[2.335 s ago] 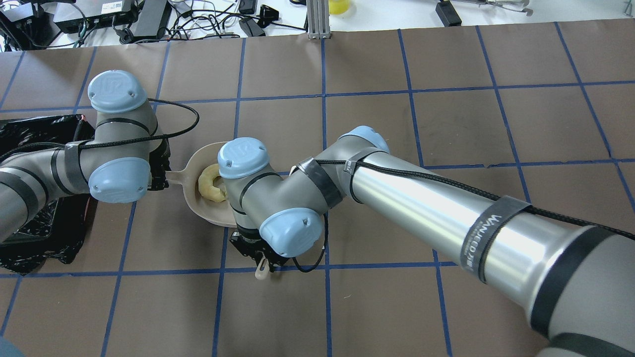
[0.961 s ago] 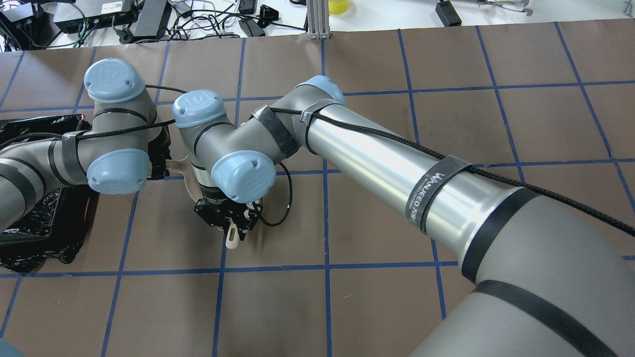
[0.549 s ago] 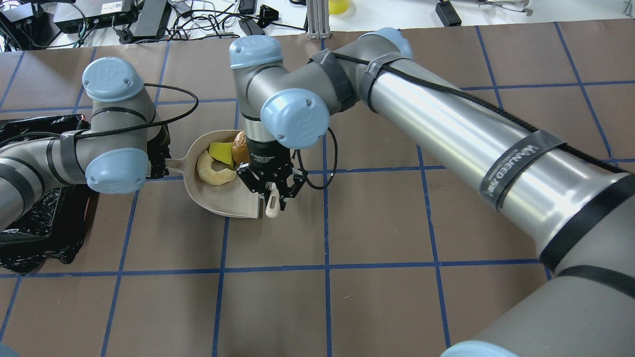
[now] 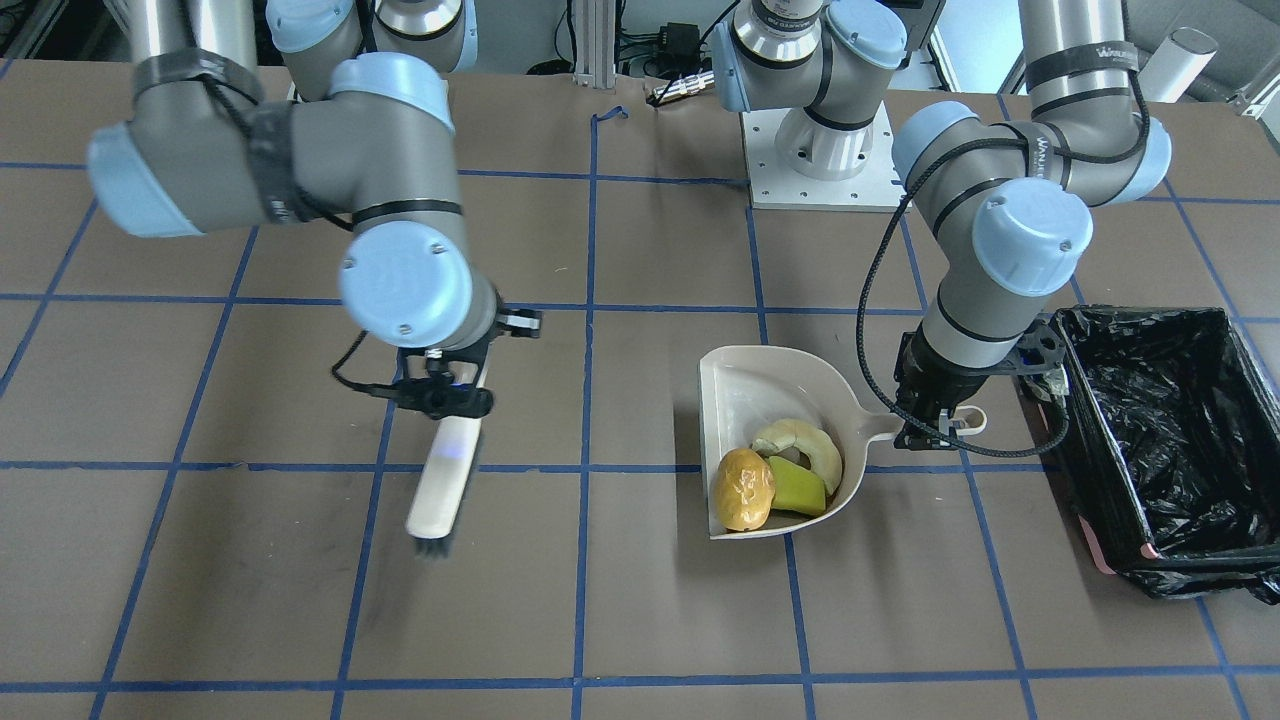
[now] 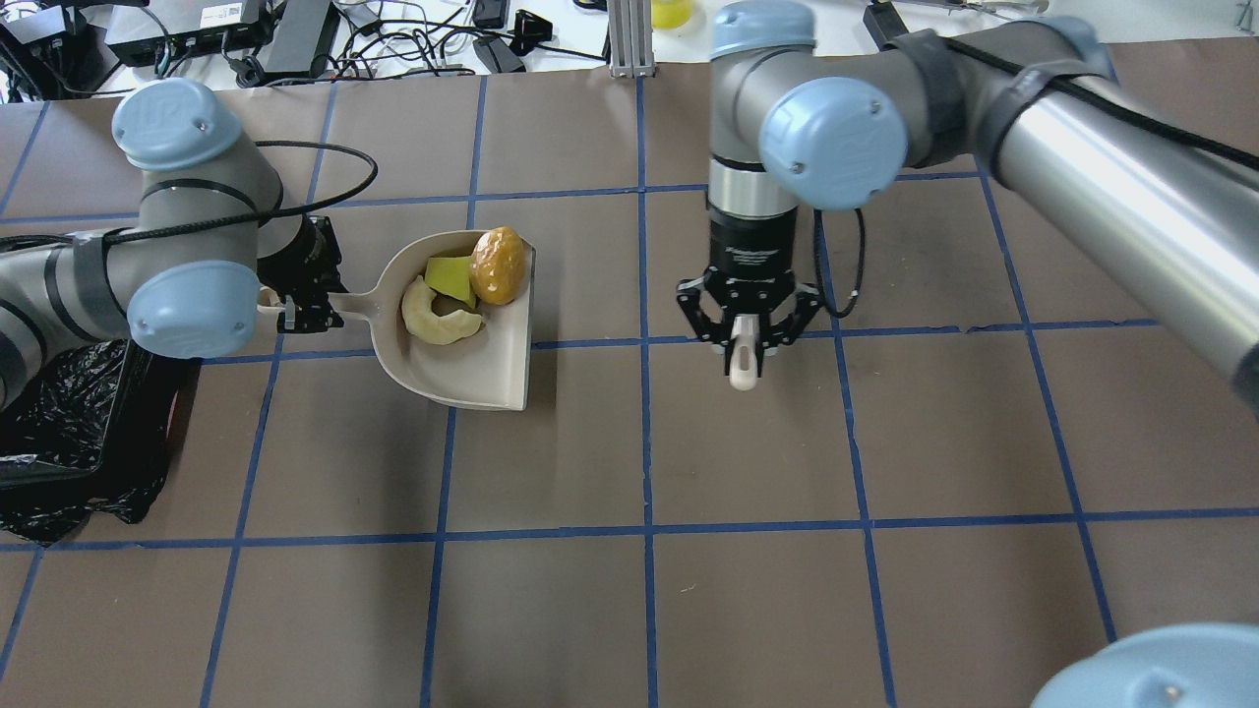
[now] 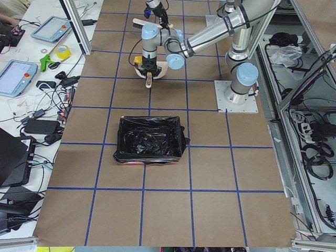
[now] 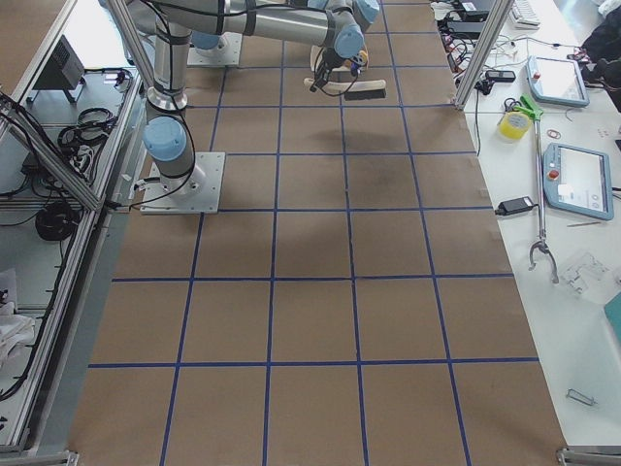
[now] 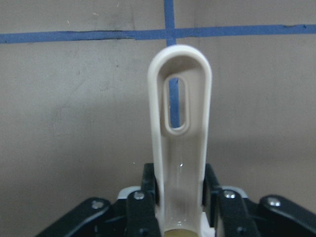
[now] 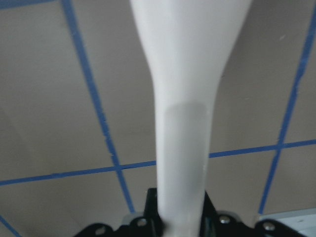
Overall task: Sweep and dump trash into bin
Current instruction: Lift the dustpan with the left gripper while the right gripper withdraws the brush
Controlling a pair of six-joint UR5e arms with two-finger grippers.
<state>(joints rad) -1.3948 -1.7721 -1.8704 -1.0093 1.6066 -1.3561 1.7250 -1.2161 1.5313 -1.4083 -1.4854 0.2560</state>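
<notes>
Beige dustpan (image 5: 472,379), 3 pieces inside: golden-brown lump (image 5: 496,265), pale tan curved piece (image 5: 433,317), yellow-green wedge (image 5: 448,278). Bin (image 4: 1095,470) lined glossy black, pink at 1 corner. Brown table (image 5: 748,442), blue grid lines. Cream brush (image 4: 440,480), black bristles.

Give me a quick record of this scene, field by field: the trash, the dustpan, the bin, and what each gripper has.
trash: potato-like lump, croissant-like piece and sponge wedge, all in the dustpan
dustpan: handle points toward the bin
bin: black-lined, no trash visible inside
left gripper: jaws shut on dustpan handle
right gripper: jaws shut on brush, away from the dustpan
</notes>
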